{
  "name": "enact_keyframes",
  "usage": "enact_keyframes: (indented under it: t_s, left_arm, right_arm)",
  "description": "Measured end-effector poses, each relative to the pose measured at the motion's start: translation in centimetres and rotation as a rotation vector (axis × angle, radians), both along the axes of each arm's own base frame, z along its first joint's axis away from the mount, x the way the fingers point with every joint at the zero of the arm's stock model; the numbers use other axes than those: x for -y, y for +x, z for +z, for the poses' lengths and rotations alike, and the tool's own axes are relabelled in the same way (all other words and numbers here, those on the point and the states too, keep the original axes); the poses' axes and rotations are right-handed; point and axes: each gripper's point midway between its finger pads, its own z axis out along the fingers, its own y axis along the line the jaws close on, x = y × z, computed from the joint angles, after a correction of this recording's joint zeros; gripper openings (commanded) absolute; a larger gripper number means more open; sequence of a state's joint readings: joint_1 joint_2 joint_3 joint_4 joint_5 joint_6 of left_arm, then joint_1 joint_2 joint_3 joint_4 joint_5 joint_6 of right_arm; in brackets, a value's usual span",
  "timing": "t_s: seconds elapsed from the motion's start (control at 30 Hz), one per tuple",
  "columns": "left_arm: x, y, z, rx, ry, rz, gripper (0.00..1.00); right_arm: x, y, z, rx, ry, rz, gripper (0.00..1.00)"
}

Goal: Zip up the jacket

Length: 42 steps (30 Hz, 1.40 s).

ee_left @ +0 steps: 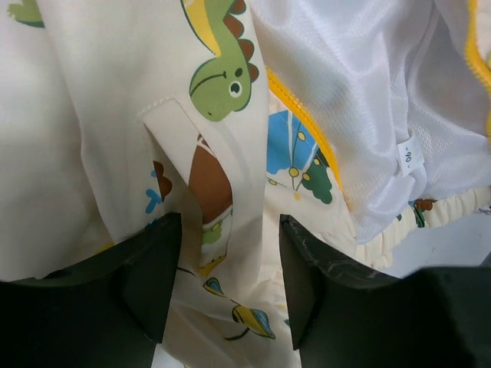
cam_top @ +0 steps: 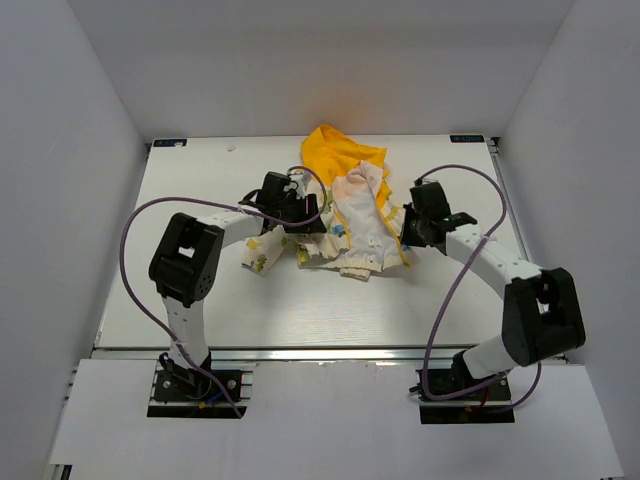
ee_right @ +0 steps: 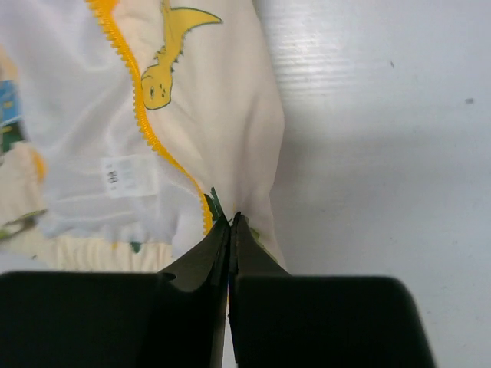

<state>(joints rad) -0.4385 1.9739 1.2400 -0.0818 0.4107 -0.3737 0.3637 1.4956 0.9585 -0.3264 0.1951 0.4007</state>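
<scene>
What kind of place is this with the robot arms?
Probably a robot lab's test booth: white walls box in the table, the left arm and right arm are bolted at its edge, with a jacket between.

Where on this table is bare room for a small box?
Free: the near strip of table between jacket and arm bases; the far left corner. Crowded: the middle, where left pincer and right pincer meet the jacket.
</scene>
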Motion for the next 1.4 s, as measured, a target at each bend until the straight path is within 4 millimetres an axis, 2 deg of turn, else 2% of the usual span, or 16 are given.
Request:
enact_keyframes:
  t_s: [0.13, 0.23, 0.3, 0.4, 0.47, 0.5, 0.6, 0.67, 0.8, 0.83, 0.87, 0.9, 0.93, 1.07, 1.17, 1.4]
  left_arm:
    - [-0.5, -0.2, 1.5, 0.033, 0.003, 0.010, 0.78]
    - [-1.1, -1.3, 3.3, 0.060, -0.004, 0.019, 0.90]
    - [-1.5, -2.1, 4.7, 0.083, -0.019, 0.023, 0.94]
    - [-1.9, -3.3, 6.2, 0.105, -0.042, 0.027, 0.98]
    - [-2.0, -4.1, 6.6, 0.106, -0.051, 0.026, 0.98]
    - [-1.9, -4.5, 6.6, 0.104, -0.054, 0.024, 0.98]
    - [-1.3, -5.7, 6.3, 0.091, -0.051, 0.004, 0.98]
    - [-0.6, -6.7, 6.0, 0.080, -0.052, -0.020, 0.98]
    - [1.2, -8.6, 6.0, 0.056, -0.072, -0.085, 0.98]
    - [1.7, -9.0, 6.0, 0.054, -0.077, -0.102, 0.97]
    - [2.2, -9.5, 6.1, 0.049, -0.081, -0.120, 0.97]
    - [2.6, -9.8, 6.1, 0.047, -0.085, -0.133, 0.96]
    - [3.1, -10.2, 6.1, 0.044, -0.085, -0.149, 0.96]
    - [6.1, -11.2, 6.0, 0.033, -0.093, -0.225, 0.91]
    - [8.4, -11.0, 5.6, 0.024, -0.099, -0.272, 0.88]
    - [10.4, -10.0, 3.5, -0.008, -0.081, -0.306, 0.77]
  right_arm:
    - [-1.1, -0.8, 3.3, 0.068, 0.055, 0.109, 0.00]
    - [-2.5, -2.7, 4.5, 0.094, 0.122, 0.234, 0.00]
    - [-3.5, -4.3, 4.1, 0.085, 0.166, 0.321, 0.00]
    - [-5.4, -7.0, 1.8, 0.015, 0.205, 0.447, 0.01]
    - [-6.7, -8.3, 0.3, -0.033, 0.215, 0.512, 0.10]
    - [-7.4, -8.9, -0.4, -0.055, 0.220, 0.542, 0.27]
    - [-9.1, -10.0, -1.9, -0.099, 0.245, 0.610, 0.43]
    - [-9.7, -10.3, -2.1, -0.109, 0.264, 0.629, 0.49]
    - [-9.8, -10.1, -1.4, -0.075, 0.273, 0.621, 0.68]
    - [-9.5, -10.2, -1.2, -0.063, 0.269, 0.608, 0.70]
    - [-9.1, -10.3, -0.8, -0.047, 0.262, 0.593, 0.75]
    - [-8.7, -10.4, -0.5, -0.032, 0.255, 0.575, 0.87]
    - [-8.2, -10.5, -0.1, -0.017, 0.244, 0.552, 0.89]
    - [-6.4, -11.4, 0.0, 0.015, 0.209, 0.493, 0.89]
    - [-5.5, -12.7, -1.6, -0.034, 0.194, 0.476, 0.89]
    - [-4.8, -14.8, -5.0, -0.145, 0.186, 0.461, 0.81]
